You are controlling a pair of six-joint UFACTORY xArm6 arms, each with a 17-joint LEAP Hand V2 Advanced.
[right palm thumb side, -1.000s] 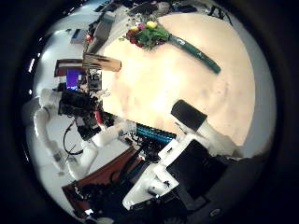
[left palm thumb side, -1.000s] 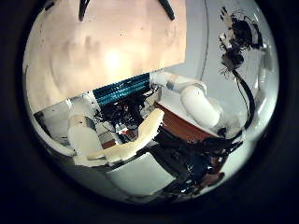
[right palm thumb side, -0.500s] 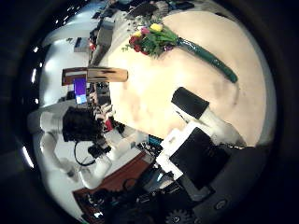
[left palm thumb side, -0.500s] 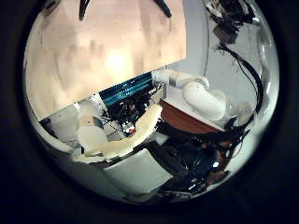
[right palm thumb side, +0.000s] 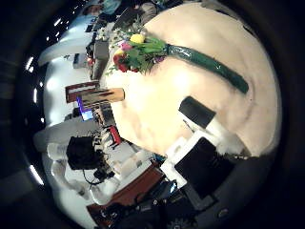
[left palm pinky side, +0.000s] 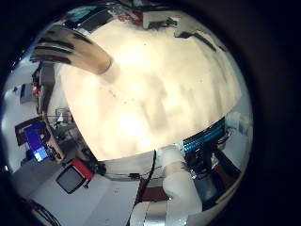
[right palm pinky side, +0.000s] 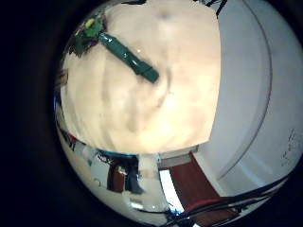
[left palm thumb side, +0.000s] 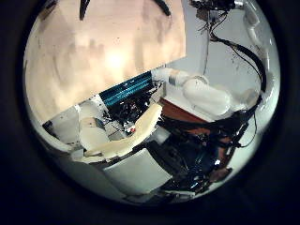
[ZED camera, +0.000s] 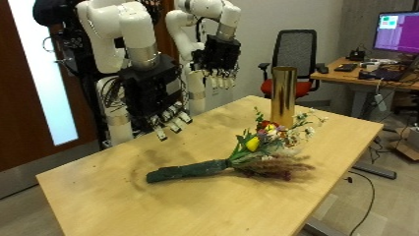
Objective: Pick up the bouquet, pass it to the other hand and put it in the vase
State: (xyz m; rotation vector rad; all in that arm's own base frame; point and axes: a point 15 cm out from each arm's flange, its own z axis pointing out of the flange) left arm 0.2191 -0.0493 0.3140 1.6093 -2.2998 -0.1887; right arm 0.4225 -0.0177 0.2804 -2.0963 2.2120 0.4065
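The bouquet [ZED camera: 242, 157] lies flat on the wooden table [ZED camera: 118, 192], its green-wrapped stems [ZED camera: 190, 173] towards the near arm and its yellow and red flowers [ZED camera: 269, 138] towards the vase. The tall gold vase [ZED camera: 281, 95] stands upright at the table's far side. My right hand [ZED camera: 160, 98] hangs open above the table, up and back from the stem end, touching nothing. My left hand [ZED camera: 217, 54] is higher and farther back, open and empty. The right palm views show the bouquet [right palm thumb side: 172, 52] [right palm pinky side: 123, 52] on the tabletop, with the vase [right palm thumb side: 95, 95] beyond it. The left little finger side view shows the vase [left palm pinky side: 80, 52].
An office chair [ZED camera: 299, 54] stands behind the table, near the vase. A desk with a monitor [ZED camera: 397, 34] is at the back. A wide stretch of bare tabletop lies below the bouquet.
The right palm view has shifted and the bouquet now shows larger in it, so the right hand has moved nearer to it. The left palm view has barely shifted.
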